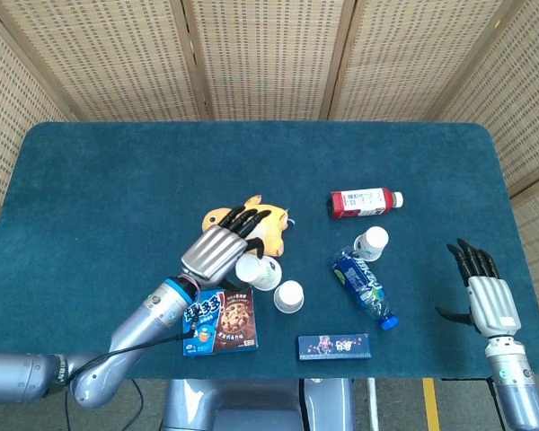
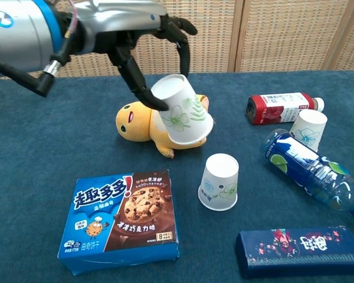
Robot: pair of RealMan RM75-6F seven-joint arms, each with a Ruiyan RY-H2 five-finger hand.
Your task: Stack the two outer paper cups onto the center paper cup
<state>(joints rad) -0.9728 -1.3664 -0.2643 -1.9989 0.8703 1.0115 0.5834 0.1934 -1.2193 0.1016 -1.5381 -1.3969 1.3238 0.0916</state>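
cups first: the left hand (image 2: 138, 35) grips one paper cup (image 2: 182, 118) by its closed end, thumb on one side and fingers curled over the other, so the cup hangs tilted in the air with its mouth facing down and to the right. in the chest view it sits in front of the yellow plush toy (image 2: 138, 121); in the head view the carried cup (image 1: 257, 272) is just up and left of the center cup (image 1: 288, 296), not touching it. the center cup (image 2: 219, 181) stands upside down on the blue counter (image 1: 90, 180). the third cup (image 2: 308, 130) stands mouth-down further right, between the lying red bottle (image 2: 280, 108) and the lying blue bottle (image 2: 310, 168), close against the blue one. the right hand (image 1: 488, 301) hovers near the counter's right edge with fingers spread wide, holding nothing, well apart from every cup. a cookie box (image 2: 121, 218) lies left of the center cup, and a long dark box (image 2: 301, 250) lies at the front right.
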